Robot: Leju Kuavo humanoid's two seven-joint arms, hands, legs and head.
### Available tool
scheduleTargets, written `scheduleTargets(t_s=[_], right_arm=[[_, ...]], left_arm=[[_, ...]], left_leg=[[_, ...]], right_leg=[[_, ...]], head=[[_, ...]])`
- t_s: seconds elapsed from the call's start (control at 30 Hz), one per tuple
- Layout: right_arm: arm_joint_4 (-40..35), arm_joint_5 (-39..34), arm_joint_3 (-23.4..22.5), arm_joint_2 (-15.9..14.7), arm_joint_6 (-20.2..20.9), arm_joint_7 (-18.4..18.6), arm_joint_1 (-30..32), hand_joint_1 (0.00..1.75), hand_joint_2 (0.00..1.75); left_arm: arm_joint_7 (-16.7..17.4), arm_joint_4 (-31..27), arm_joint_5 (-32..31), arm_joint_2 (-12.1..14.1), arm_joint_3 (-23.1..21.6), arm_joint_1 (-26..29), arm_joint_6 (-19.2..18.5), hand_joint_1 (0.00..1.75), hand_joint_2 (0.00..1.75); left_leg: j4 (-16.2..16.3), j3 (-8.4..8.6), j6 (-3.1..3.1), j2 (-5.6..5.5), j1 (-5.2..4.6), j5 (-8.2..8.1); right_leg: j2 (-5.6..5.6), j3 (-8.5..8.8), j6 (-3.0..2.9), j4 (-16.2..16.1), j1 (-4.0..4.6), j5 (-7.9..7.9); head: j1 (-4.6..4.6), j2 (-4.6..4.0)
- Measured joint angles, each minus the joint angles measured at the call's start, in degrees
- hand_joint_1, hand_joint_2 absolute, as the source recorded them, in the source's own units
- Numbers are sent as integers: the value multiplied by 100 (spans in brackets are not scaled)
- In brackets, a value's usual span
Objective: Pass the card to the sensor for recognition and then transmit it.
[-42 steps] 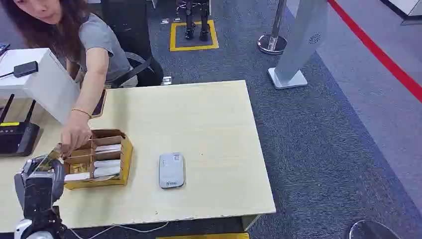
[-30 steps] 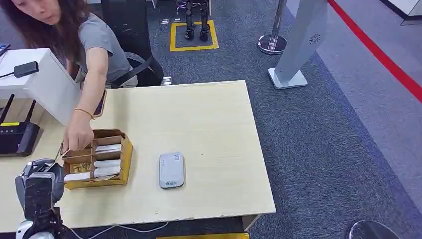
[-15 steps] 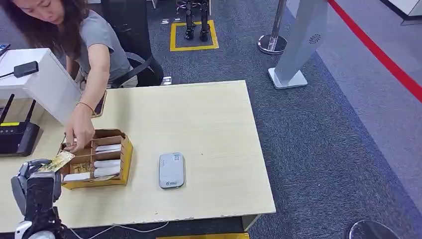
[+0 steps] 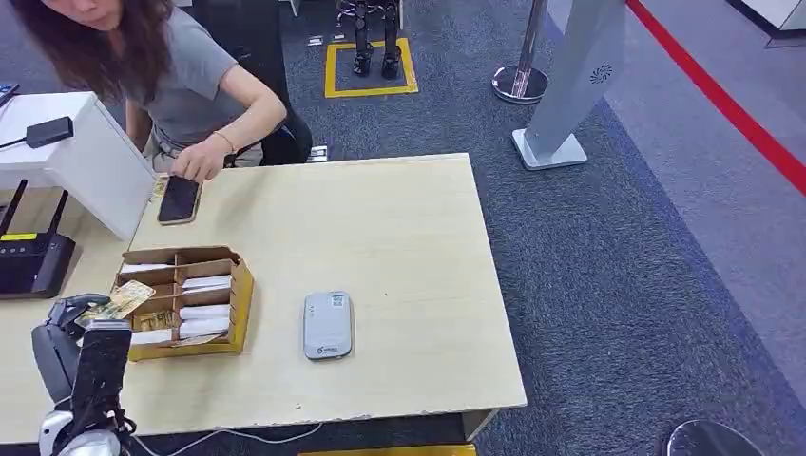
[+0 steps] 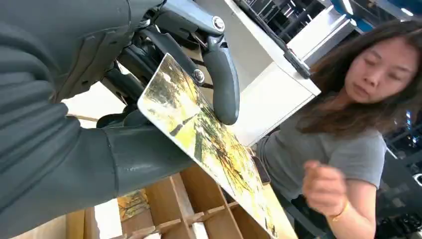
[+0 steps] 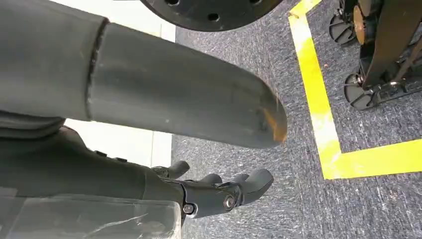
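Up close, the left hand pinches the card flat.

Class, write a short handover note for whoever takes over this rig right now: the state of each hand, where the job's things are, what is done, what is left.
Left hand: holds the card between thumb and fingers, raised near the cardboard organiser.
Right hand: hangs beside the table, over the carpet, holding nothing, fingers open.
Sensor: flat on the table, right of the organiser, untouched.
Person's hand: at the phone at the table's far edge.
Done: card in hand.
Left: bring the card to the sensor, then pass it on.
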Motion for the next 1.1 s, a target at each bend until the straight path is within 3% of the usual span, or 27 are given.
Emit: scheduleTargets(t_s=[0.3, 0.57, 1.1], right_arm=[[4, 111, 81, 0, 26, 0, -12, 0, 0], [4, 109, 122, 0, 26, 0, -22, 0, 0], [4, 116, 146, 0, 31, -2, -28, 0, 0]], left_arm=[[234, 585, -1372, 15, -445, -347, 509, 175, 175], [245, 995, -1484, 13, -656, -552, 559, 175, 175], [249, 1169, -1683, -70, -1057, -629, 520, 175, 175]], left_leg=[[1, 0, 1, -2, 0, 5], [1, 1, -2, 0, 0, 6], [1, 0, -2, -1, -1, 6]], right_leg=[[-3, 1, 0, 0, 0, 3], [2, 1, -1, 0, 0, 3], [1, 0, 0, 0, -1, 4]], head=[[2, 0], [0, 0], [0, 0]])
